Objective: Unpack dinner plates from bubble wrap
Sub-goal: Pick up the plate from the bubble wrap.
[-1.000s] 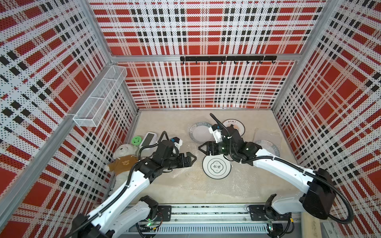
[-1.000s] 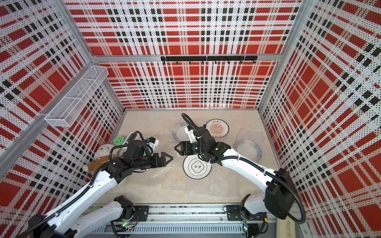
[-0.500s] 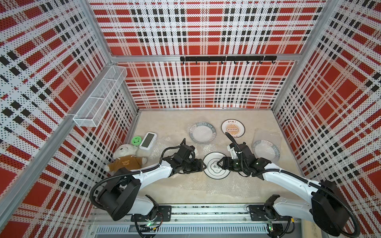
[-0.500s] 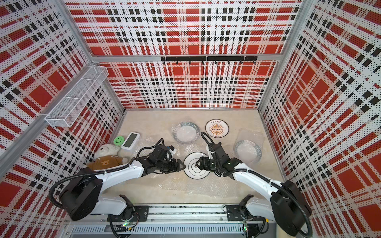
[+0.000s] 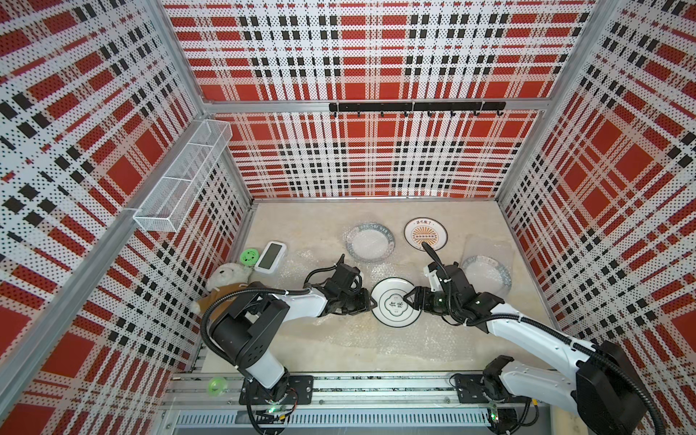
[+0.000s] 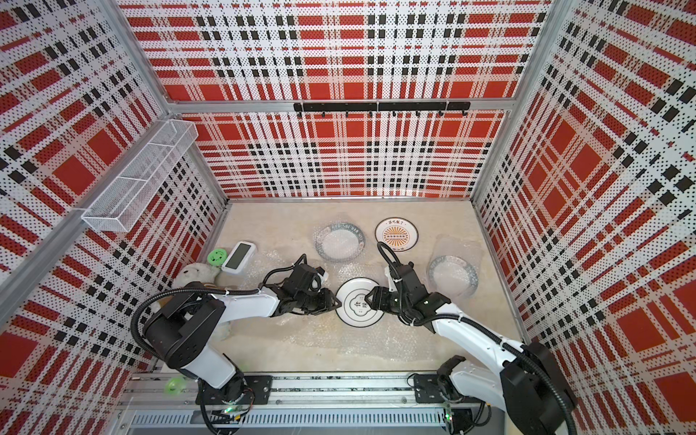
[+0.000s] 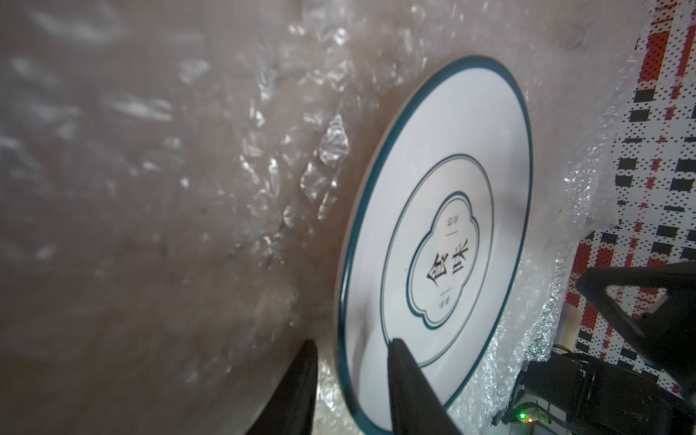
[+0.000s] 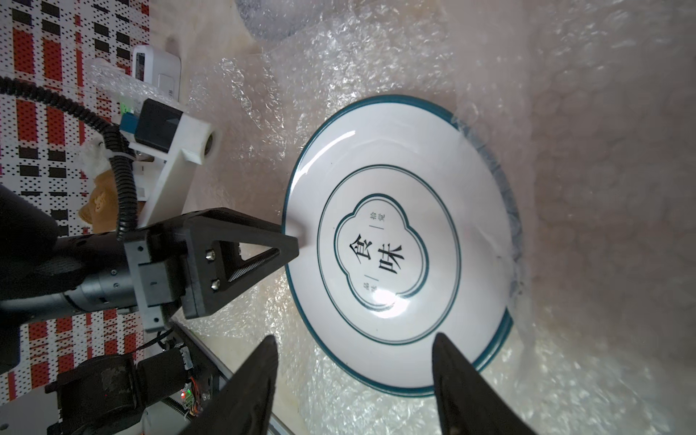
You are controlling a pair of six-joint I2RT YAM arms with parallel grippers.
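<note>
left claw (image 7: 350,376) has gone from wide to narrow, fingers astride the near rim of the dinner plate (image 5: 391,316); cannot tell if clamped yet. lift off the bubble wrap (image 8: 376,56) looks close. plate bare, white, teal rim and rings. right claw (image 8: 354,361) wide over far rim
</note>
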